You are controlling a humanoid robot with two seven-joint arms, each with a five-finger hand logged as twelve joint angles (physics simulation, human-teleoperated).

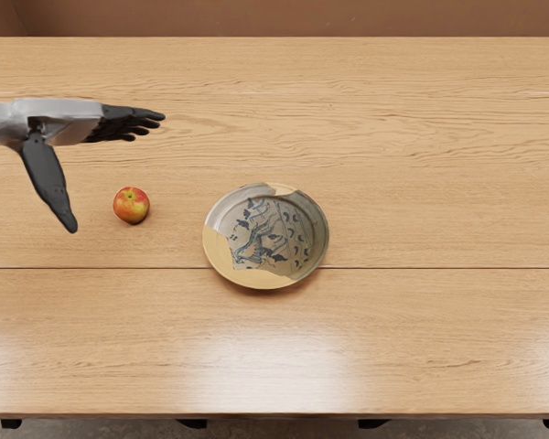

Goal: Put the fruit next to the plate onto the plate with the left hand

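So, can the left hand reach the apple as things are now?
Probably yes. The left hand is open and hovers up-left of the apple in the picture, with nothing lying between them. The plate sits apart, to the apple's right, out of the way.

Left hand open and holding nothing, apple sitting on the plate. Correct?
No. The head view shows the apple on the table, left of the plate and apart from it. The left hand is open and holding nothing.
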